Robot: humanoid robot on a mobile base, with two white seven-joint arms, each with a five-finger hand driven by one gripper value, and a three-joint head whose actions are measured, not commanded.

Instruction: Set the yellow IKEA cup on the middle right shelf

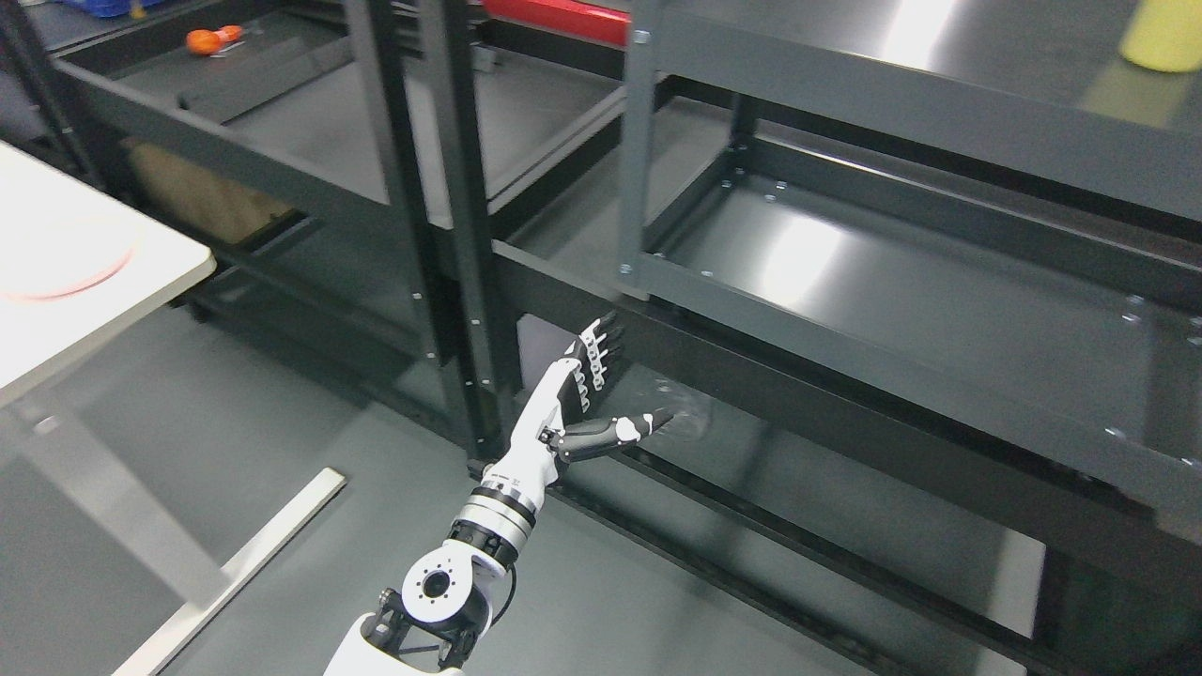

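The yellow cup (1164, 36) stands at the top right corner of the head view, cut by the frame edge, on a dark grey metal shelf (892, 103) of the right-hand unit. My left hand (624, 385) is low in the middle of the view, far below and left of the cup. Its fingers are straight and the thumb is spread, with nothing in it. It hovers in front of the lower beam of the rack. The shelf below (892, 272) is bare metal. My right arm does not show.
Dark upright posts (460, 235) separate the right unit from a left unit, where an orange object (211, 39) lies on a shelf. A white table (75, 263) juts in at the left. A red item (563, 17) sits at the top.
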